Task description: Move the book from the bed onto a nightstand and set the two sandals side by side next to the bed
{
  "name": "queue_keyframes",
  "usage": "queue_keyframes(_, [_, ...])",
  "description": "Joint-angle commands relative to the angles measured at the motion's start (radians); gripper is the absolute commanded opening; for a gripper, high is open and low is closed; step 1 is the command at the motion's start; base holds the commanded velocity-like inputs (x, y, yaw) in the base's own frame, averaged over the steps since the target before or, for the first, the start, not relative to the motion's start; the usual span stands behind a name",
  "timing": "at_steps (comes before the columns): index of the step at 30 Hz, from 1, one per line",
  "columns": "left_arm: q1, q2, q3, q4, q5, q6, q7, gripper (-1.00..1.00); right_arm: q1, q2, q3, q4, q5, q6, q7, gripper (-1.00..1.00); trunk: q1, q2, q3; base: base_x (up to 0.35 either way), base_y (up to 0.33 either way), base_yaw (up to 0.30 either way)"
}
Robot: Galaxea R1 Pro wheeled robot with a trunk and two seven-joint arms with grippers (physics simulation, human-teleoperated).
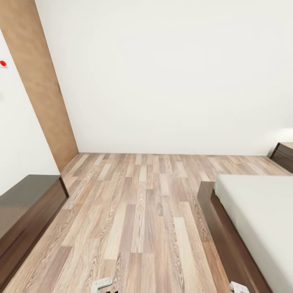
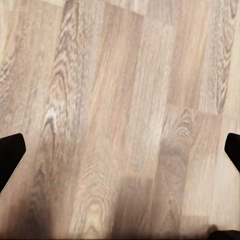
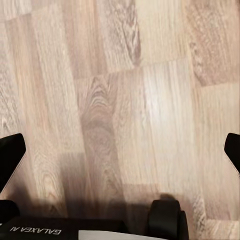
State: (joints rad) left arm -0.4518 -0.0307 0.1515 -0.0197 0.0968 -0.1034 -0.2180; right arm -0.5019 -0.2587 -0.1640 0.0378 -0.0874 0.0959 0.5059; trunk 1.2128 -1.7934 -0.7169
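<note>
My left gripper (image 2: 120, 150) and right gripper (image 3: 120, 150) both hang spread wide over bare plank floor (image 1: 138, 211), holding nothing; the bed (image 1: 260, 215) lies at four o'clock, a nightstand (image 1: 284, 155) at three.

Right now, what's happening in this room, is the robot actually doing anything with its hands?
Nothing is being handled. The robot faces a white wall across the wood-plank floor, with the corner of the bed at its right and a low dark cabinet at its left. A nightstand sits at the far right edge. The left gripper and right gripper are both open, hold nothing, and point down at bare floor.
</note>
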Motion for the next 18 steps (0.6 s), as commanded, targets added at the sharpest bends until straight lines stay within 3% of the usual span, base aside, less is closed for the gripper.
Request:
queue_keyframes(1, [-0.001,0.000,0.002,0.001,0.010,-0.001,-0.005,1.00,-0.001,-0.001,-0.005,0.002,-0.009,0.007,0.004,1.00,0.001,0.000,-0.001,0.334,0.000,0.000])
queue_keyframes(18, [-0.001,0.000,0.002,0.001,0.010,-0.001,-0.005,1.00,-0.001,0.000,-0.005,0.002,-0.009,0.007,0.003,1.00,0.001,0.000,-0.001,0.334,0.000,0.000])
